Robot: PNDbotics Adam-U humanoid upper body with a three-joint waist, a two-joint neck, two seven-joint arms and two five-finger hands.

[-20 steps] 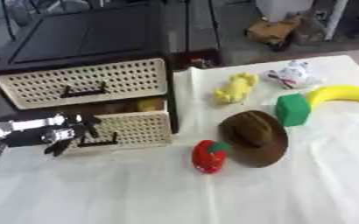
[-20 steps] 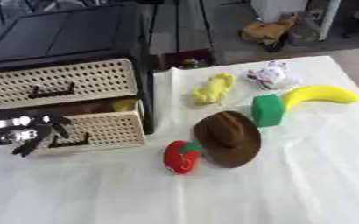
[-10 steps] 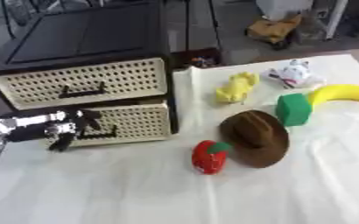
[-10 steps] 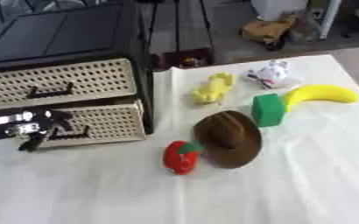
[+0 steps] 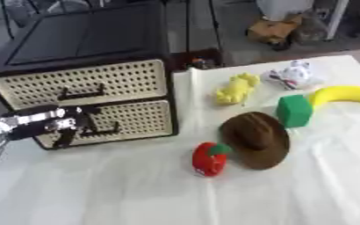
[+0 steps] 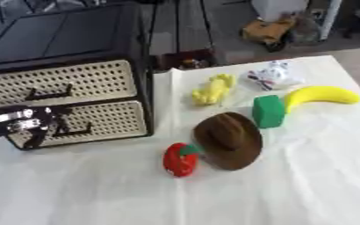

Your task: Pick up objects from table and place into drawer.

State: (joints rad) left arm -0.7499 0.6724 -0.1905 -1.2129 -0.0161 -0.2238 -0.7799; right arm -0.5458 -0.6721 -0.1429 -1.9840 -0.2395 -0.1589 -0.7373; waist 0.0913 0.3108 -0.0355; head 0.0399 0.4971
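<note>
A black drawer unit (image 5: 83,57) with two cream perforated drawer fronts stands at the table's left. Its lower drawer (image 5: 129,121) sits flush with the frame. My left hand (image 5: 56,125) rests against the left part of that drawer front, fingers relaxed and pointing down, holding nothing. On the white cloth to the right lie a red fruit with a green stem (image 5: 209,159), a brown hat (image 5: 256,138), a green block (image 5: 293,110), a banana (image 5: 344,96), a yellow toy (image 5: 235,88) and a white crumpled thing (image 5: 294,74). My right hand does not show.
The white cloth's near half (image 5: 214,197) is bare. Beyond the table's far edge the floor holds a cardboard-coloured object (image 5: 274,30) and some stand legs.
The lower drawer, open a second ago with something yellow inside, has slid in until flush. My left hand moved with its front toward the unit.
</note>
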